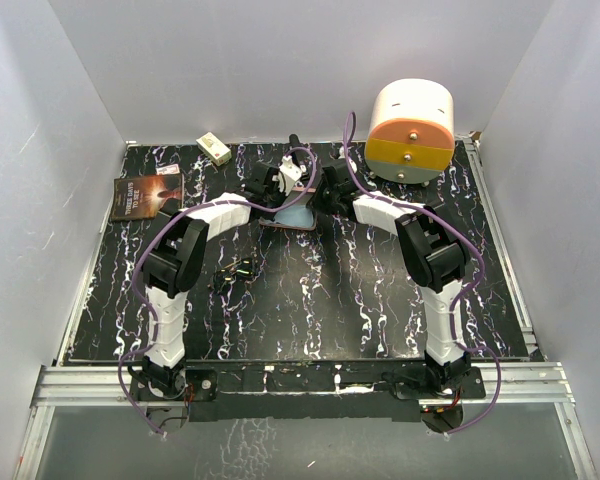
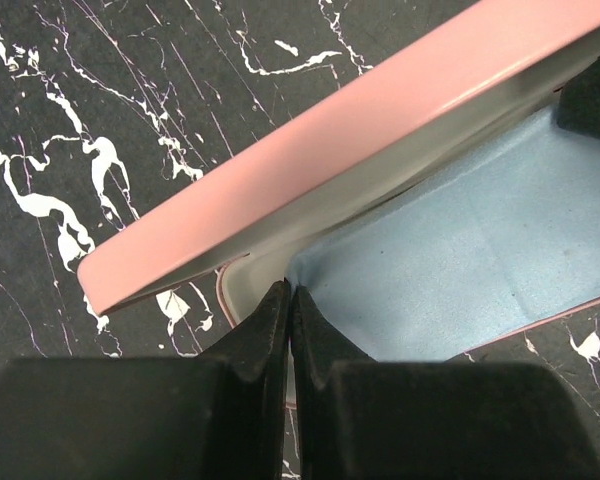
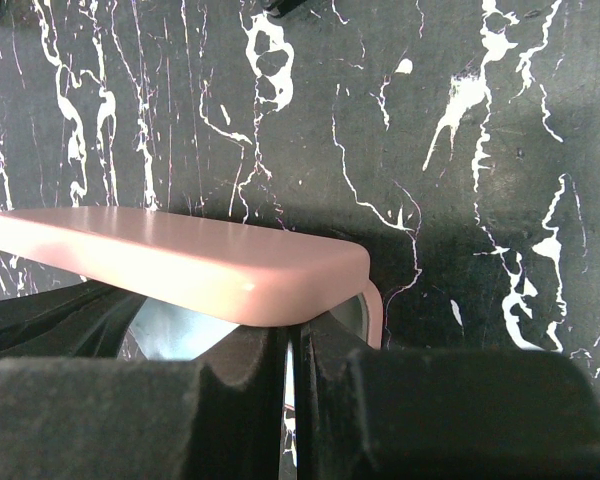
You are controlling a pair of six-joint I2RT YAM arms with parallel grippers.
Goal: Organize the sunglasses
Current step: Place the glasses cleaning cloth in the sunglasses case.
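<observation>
Tabletop (image 1: 380,300): pink case (image 2: 330,150) open w/ blue cloth (image 2: 460,260) inside.

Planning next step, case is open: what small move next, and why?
Probably release the left end effector and move it toward the sunglasses. The pink case stands open with the blue cloth inside, the right end effector also pinches its rim, and the sunglasses lie outside it.

Case (image 2: 330,140) mid-counter (image 1: 330,300), cloth (image 2: 460,250) inside. Sunglasses (image 1: 234,270) nearer, left of case. Book (image 1: 147,195) far left; small box (image 1: 214,149) behind book; round container (image 1: 410,130) rear right.
</observation>
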